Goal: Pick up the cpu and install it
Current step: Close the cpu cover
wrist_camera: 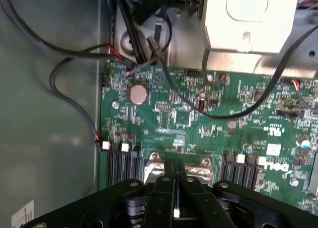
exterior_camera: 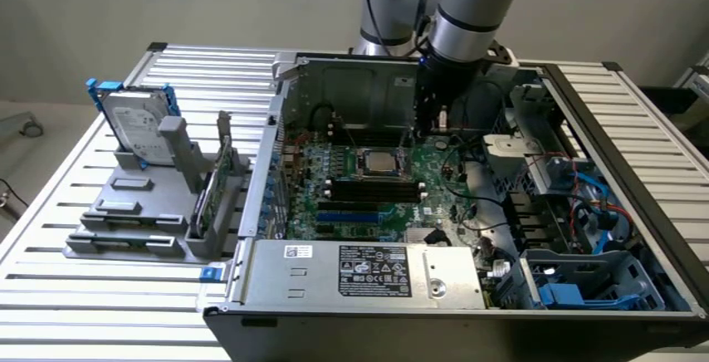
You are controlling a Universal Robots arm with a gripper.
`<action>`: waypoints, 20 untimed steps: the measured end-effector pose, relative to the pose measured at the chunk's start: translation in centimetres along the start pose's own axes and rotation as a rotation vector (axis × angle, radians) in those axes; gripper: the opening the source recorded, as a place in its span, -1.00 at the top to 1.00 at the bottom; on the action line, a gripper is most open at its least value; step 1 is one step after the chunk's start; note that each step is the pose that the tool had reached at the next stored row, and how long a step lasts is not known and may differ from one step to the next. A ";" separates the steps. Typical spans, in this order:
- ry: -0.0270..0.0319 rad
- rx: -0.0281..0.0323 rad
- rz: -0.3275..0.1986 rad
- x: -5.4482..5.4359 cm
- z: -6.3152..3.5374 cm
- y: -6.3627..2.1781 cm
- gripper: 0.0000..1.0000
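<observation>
Slatted table (exterior_camera: 66,312) holds your open case (exterior_camera: 332,67). Your cpu (exterior_camera: 380,161) sits in the socket (exterior_camera: 360,153) at the exterior view's centre, so placement looks done; latching you can't judge. Your gripper (wrist_camera: 175,171) is closed tight, holding nothing, over the board (wrist_camera: 189,118).

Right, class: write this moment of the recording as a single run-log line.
gripper: shut, nothing seen in it | where: inside computer case, above motherboard | cpu: flat on motherboard, not gripped
</observation>
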State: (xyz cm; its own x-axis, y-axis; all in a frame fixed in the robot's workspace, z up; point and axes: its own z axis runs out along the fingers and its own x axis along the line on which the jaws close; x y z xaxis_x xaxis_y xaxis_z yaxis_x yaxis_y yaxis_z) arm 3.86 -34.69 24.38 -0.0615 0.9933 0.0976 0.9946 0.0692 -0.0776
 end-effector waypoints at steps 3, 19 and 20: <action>0.0013 0.0153 0.001 0.0 0.05 -0.43 0.79; 0.0057 0.0803 0.007 0.1 0.97 -2.96 0.79; 0.0060 0.0844 0.008 0.1 1.05 -3.19 0.79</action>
State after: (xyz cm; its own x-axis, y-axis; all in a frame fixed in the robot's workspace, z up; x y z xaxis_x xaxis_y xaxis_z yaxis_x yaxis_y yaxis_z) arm 0.59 -34.69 23.60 -0.0530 0.9933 0.1027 0.9844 0.0693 -0.1617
